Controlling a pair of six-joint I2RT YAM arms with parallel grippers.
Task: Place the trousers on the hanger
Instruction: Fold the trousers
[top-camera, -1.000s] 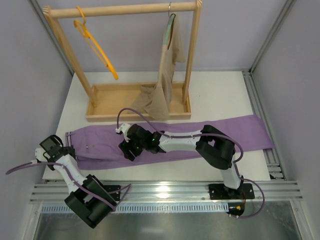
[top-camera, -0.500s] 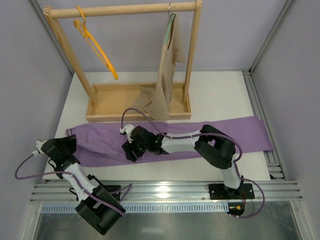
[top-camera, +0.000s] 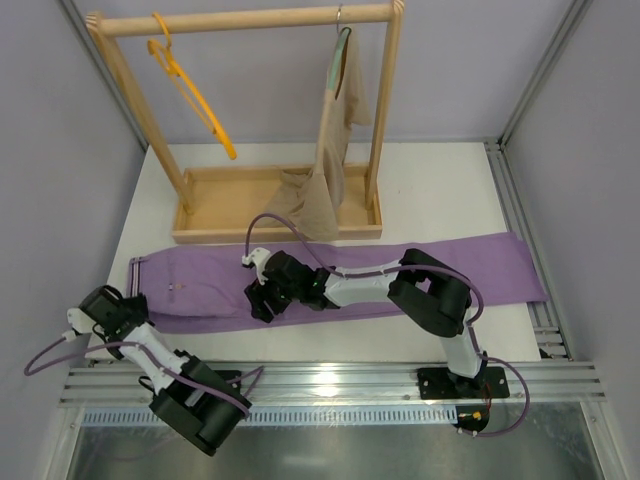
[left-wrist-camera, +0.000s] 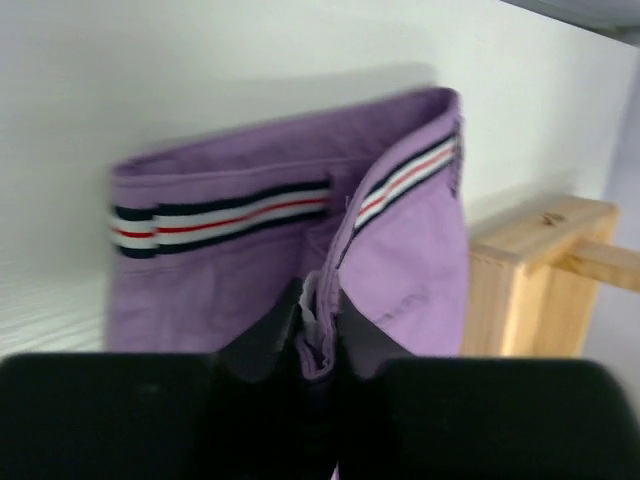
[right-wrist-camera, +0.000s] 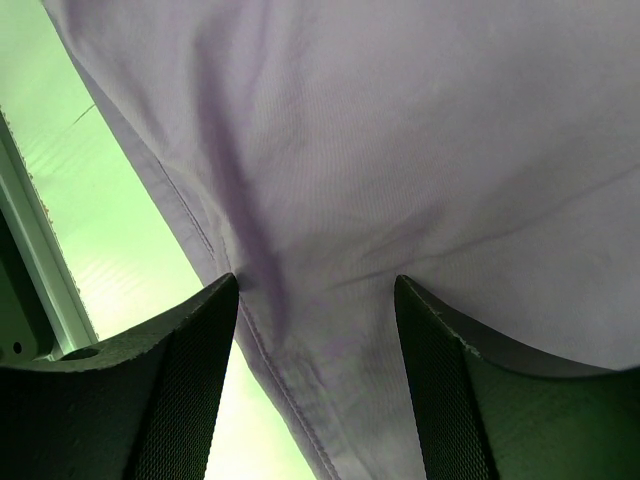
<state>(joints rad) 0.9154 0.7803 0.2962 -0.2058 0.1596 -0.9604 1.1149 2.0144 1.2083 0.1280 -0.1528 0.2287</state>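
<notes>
The long lilac-purple fabric trousers (top-camera: 500, 265) lie flat in front of the wooden rack (top-camera: 250, 20), left gripper (left-wrist-camera: 318, 325) clenched on their waistband, right gripper (right-wrist-camera: 315, 290) spread open over the middle — best pinch there before lifting evenly toward the thin orange-yellow plastic hanger (top-camera: 195, 100) on the rack's rail.

Left claw (left-wrist-camera: 318, 312) is pinched nearly closed, while right claw (right-wrist-camera: 312, 288) stands spread wide, arm reaching left.
</notes>
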